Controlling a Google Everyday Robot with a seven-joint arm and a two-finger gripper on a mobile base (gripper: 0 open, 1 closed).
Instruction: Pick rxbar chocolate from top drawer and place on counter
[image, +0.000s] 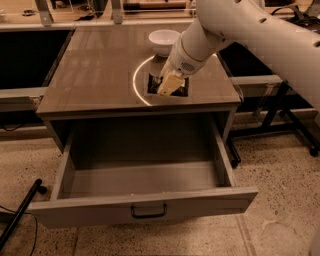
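Observation:
The rxbar chocolate (152, 87) is a dark flat bar held in my gripper above the counter (95, 70) near its front edge, just right of the bright arc (136, 85). My gripper (168, 86) hangs on the white arm from the upper right, directly over the bar and covering its middle. It is closed on the bar. The top drawer (90, 214) is pulled fully out below the counter. Its grey inside shows nothing in it, and its black handle (149, 211) faces the camera.
A white bowl (164, 40) stands on the counter behind the gripper. Dark shelving lies to the left and black metal legs (280, 115) to the right of the cabinet. A black bar (20, 212) lies on the speckled floor at lower left.

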